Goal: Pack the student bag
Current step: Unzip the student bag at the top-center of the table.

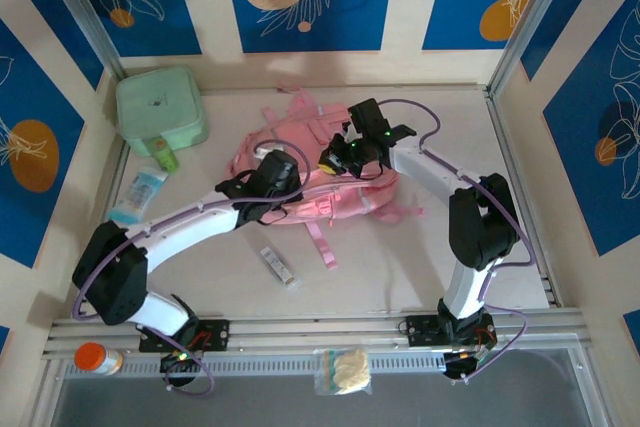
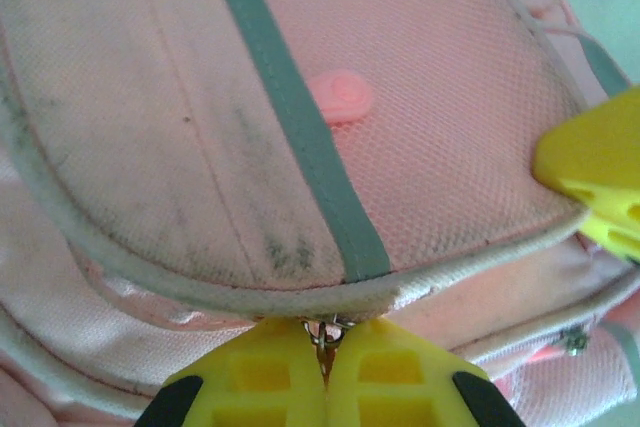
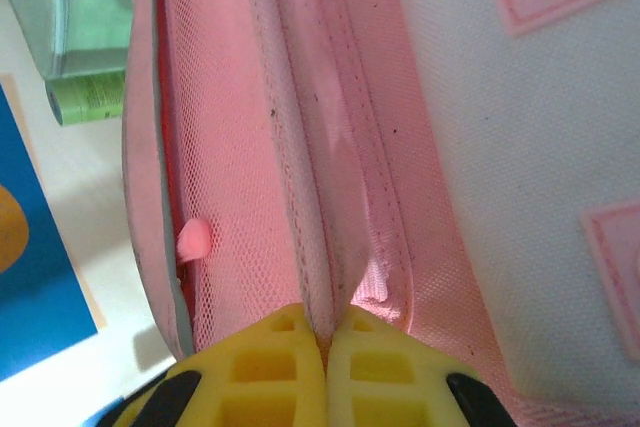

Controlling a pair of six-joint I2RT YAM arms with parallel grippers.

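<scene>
The pink student bag (image 1: 318, 203) lies in the middle of the table, straps trailing toward the front. My left gripper (image 1: 283, 173) is over its left side. In the left wrist view it (image 2: 327, 345) is shut on a small metal zipper pull (image 2: 326, 331) just under the piped edge of a front pocket (image 2: 200, 107). My right gripper (image 1: 347, 151) is at the bag's upper right. In the right wrist view it (image 3: 327, 332) is shut on a raised fold of pink fabric (image 3: 345, 197). One yellow finger of the right gripper (image 2: 595, 172) shows at the right of the left wrist view.
A mint-green soft case (image 1: 160, 107) sits at the back left, with a green tube (image 1: 165, 154) and a blue-white packet (image 1: 138, 195) in front of it. A small stick-shaped item (image 1: 278, 265) lies near the front. An orange-capped bottle (image 1: 98, 358) and a snack pouch (image 1: 345, 371) rest on the front rail.
</scene>
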